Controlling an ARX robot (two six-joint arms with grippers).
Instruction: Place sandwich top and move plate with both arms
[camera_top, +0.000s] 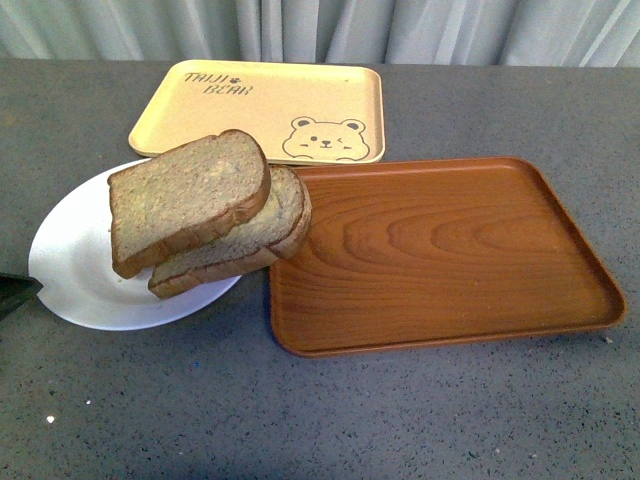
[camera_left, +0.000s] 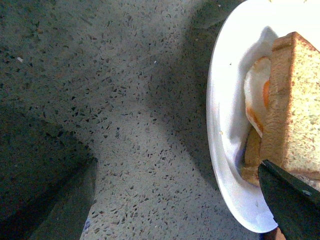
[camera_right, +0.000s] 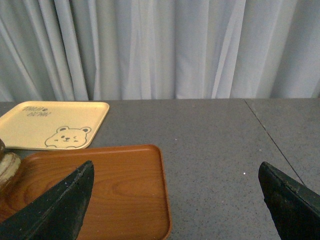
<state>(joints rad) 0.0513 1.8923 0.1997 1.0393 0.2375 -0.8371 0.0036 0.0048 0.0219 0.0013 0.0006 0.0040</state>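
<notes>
On the left part of the grey speckled table (camera_top: 400, 420), the plate (camera_top: 70, 270) lies flat, close beside the brown wooden tray (camera_top: 450, 250). The sandwich top (camera_top: 185, 200) rests on the plate as the upper slice of a stack, tilted. Beneath it lies a slice with a rounded end (camera_top: 285, 215), which juts past the plate's rim toward the wooden tray. In the left wrist view what looks like a fried egg (camera_left: 255, 95) shows between the two slices. The left gripper (camera_left: 177, 165) has its jaws wide apart, with bare table, the plate's rim and part of the bread between them. One finger (camera_left: 290, 205) crosses the plate's rim and a corner of the bread in that view, but whether it touches them cannot be told. The right gripper (camera_right: 176, 166) is also spread wide and holds nothing. It hangs above the wooden tray's edge, with the yellow bear-print tray (camera_right: 50, 125) and a pale curtain (camera_right: 160, 50) beyond.
</notes>
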